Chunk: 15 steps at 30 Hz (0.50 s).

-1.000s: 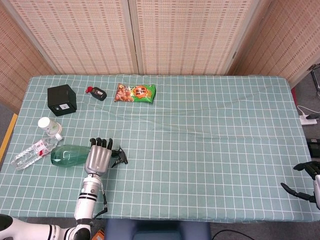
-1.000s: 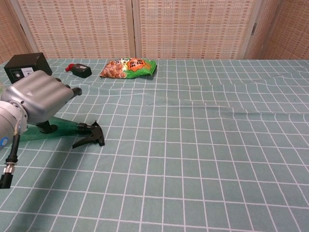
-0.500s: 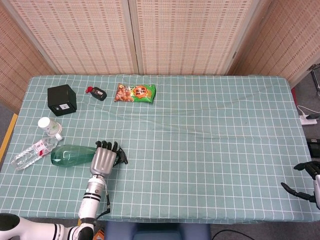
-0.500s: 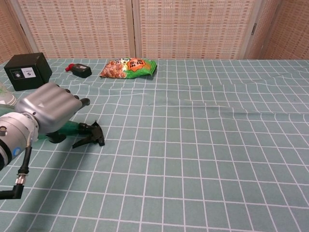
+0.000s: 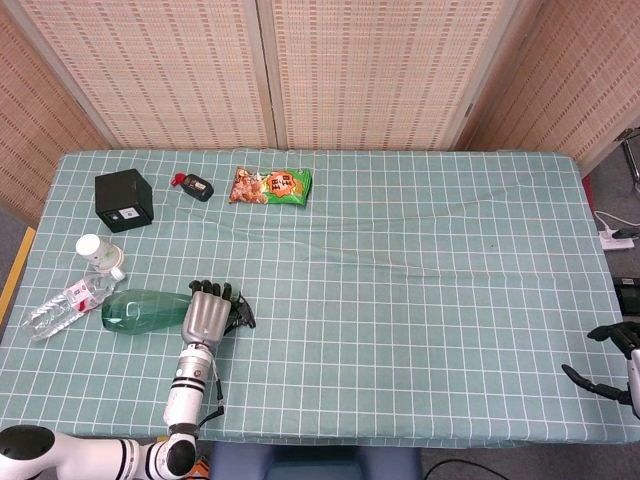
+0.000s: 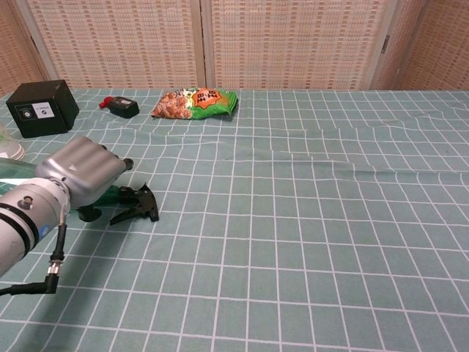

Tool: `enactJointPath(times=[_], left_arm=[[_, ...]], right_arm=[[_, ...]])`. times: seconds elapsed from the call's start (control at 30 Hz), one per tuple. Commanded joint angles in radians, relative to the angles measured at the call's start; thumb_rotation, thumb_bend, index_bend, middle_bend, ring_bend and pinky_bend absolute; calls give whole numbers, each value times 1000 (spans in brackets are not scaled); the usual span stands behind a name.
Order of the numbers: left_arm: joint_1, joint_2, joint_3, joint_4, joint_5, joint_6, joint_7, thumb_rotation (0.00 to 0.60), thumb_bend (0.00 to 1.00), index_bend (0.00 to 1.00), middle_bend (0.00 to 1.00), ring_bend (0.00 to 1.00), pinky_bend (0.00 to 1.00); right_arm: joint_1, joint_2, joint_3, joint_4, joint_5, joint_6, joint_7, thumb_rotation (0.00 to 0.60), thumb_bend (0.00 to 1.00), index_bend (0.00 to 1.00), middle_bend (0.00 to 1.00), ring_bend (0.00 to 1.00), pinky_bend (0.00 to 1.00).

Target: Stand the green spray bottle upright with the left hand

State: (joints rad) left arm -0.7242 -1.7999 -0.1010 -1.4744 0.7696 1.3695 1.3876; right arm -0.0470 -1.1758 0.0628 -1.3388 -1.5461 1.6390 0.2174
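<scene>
left robot hand (image 5: 208,313) over the lying green spray bottle (image 5: 140,308), label seemingly unreadable.

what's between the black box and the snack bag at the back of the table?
In the head view, a small black device with a red end lies between the black box and the snack bag, nearer the bag.

The table (image 5: 400,300) is covered with a green cloth with a white grid. At the upper left lie a black box (image 5: 124,200), a small black device (image 5: 196,186) and a snack bag (image 5: 272,185). At the left edge stand a white cup (image 5: 96,250) and lie a clear water bottle (image 5: 62,308). Beside it the green spray bottle (image 5: 145,309) lies on its side.
</scene>
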Motion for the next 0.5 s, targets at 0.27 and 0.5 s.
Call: enactJointPath(times=[0.27, 0.5], left_arm=[[-4, -1, -9, 34, -22, -18, -13, 600, 252, 234, 311, 269, 292], [-4, 11, -10, 39, -35, -19, -12, 600, 251, 255, 332, 288, 306]], right_arm=[[-1, -3, 0, 8, -4, 6, 10, 600, 0, 464, 472, 324, 288], [-1, -5, 0, 12, -6, 9, 12, 600, 0, 465, 476, 329, 288]])
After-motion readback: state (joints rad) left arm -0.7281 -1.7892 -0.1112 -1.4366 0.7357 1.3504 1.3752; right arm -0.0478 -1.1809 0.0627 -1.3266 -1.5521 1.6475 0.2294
